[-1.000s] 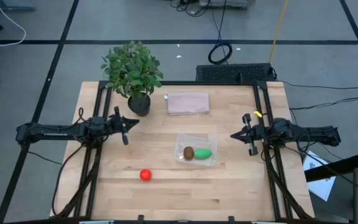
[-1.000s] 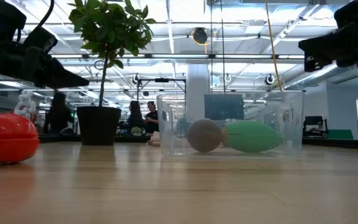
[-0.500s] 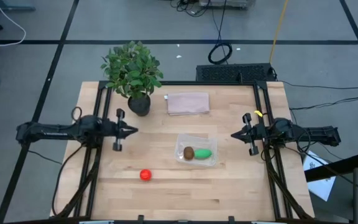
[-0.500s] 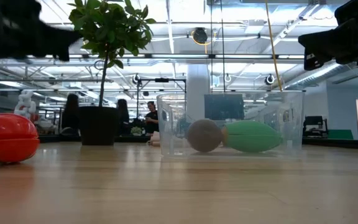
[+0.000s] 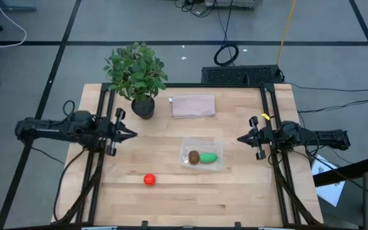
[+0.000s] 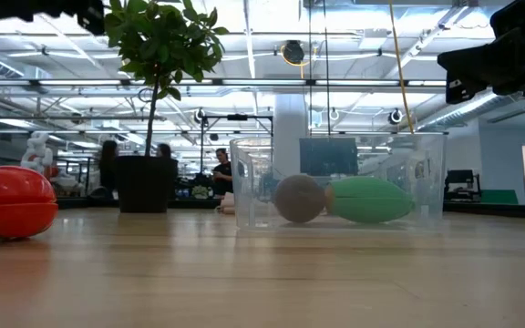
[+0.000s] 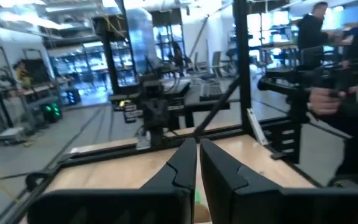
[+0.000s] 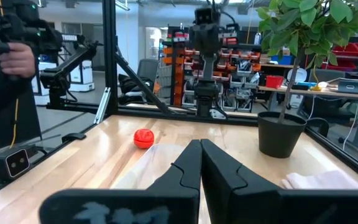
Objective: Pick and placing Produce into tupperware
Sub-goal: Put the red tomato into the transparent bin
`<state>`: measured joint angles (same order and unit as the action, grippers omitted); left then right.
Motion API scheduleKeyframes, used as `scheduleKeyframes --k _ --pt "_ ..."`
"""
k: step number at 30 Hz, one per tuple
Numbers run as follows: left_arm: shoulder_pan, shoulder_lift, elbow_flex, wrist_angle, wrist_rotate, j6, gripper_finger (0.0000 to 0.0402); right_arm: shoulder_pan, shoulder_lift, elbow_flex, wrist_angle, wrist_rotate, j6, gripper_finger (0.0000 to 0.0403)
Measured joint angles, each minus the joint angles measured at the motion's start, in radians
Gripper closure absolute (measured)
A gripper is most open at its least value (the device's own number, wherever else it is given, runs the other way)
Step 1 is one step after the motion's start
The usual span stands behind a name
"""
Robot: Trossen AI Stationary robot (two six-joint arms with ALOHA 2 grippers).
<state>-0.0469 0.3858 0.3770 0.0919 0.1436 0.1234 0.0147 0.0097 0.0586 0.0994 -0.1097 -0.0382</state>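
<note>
Both tools, left tool (image 5: 128, 134) and right tool (image 5: 242, 138), are held shut and empty at the desk (image 5: 171, 191) sides; open wood is left around the red ball (image 5: 149, 179) at lower centre.

Brown kiwi (image 5: 194, 156) and green piece (image 5: 209, 158) side by side inside clear tupperware (image 5: 201, 165); red ball (image 5: 149, 179) apart on wood.

High view straight down over table (image 5: 171, 191); low view level at tabletop (both share tupperware (image 6: 340, 187)).
</note>
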Motion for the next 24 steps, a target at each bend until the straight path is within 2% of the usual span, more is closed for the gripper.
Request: scheduleKeyframes --k 8,11,15,24 --pt "-0.078 0.198 0.16 -0.129 -0.036 -0.031 0.0375 0.0 0.0 -0.001 0.0 0.001 0.0 0.0403" --pt "-0.109 0.285 0.221 -0.193 -0.071 -0.04 0.0362 0.0 0.0 -0.001 0.0 0.002 0.0 0.0403" --pt "-0.146 0.396 0.309 -0.278 -0.114 -0.052 0.0317 0.0 0.0 -0.001 -0.002 0.002 0.0 0.0403" --pt "-0.2 0.579 0.516 -0.537 -0.139 -0.126 0.0171 0.0 0.0 -0.001 -0.01 0.003 0.0 0.0403"
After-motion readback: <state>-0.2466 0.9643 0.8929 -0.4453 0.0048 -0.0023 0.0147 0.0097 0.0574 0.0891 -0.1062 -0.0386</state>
